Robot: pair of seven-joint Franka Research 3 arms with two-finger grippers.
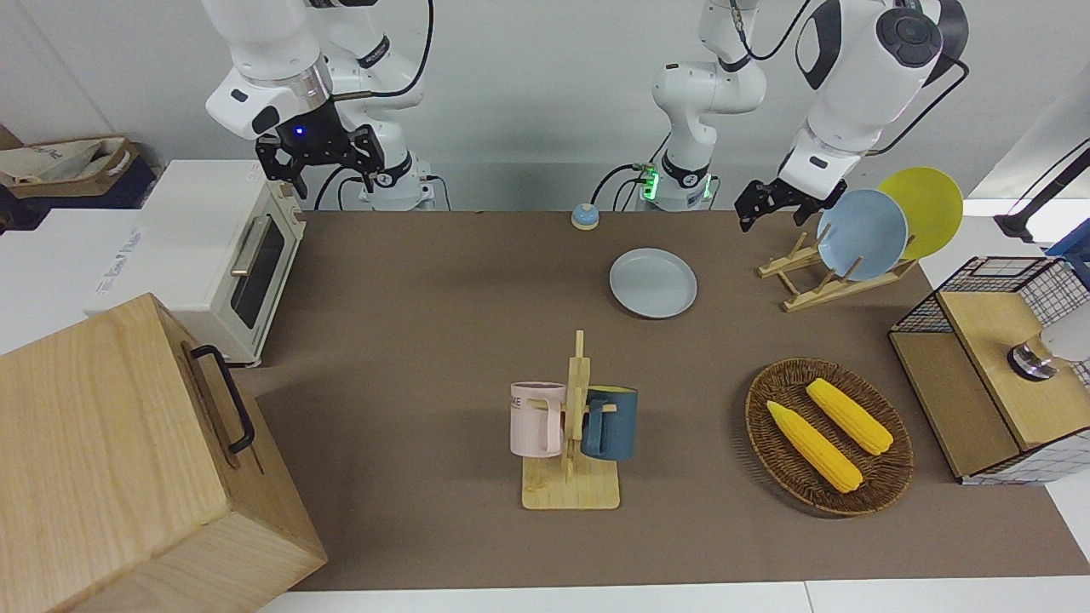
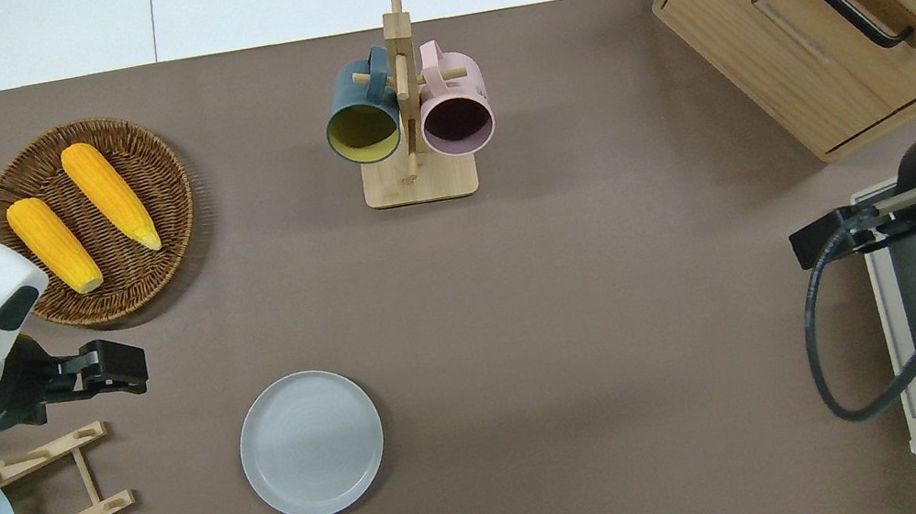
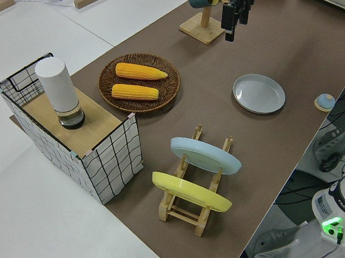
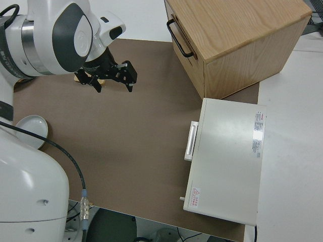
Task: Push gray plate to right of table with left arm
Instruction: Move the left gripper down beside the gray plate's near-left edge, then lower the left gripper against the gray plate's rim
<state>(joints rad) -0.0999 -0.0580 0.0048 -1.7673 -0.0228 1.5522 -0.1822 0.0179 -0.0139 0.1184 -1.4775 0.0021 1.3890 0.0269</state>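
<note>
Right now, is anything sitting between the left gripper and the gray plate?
Nothing visible does. The left gripper is up over bare mat between the wicker basket and the dish rack. Only open table lies between there and the gray plate.

Pale gray plate (image 2: 311, 443) on a plain brown table (image 2: 617, 314); sky-blue plate (image 1: 862, 234) and yellow plate (image 1: 924, 209) in a light wood rack (image 1: 817, 277); dark brown woven basket (image 1: 828, 436) with yellow corn (image 1: 813, 446); pink mug (image 1: 536, 418), dark teal mug (image 1: 610, 423); white oven (image 1: 217, 255).
</note>
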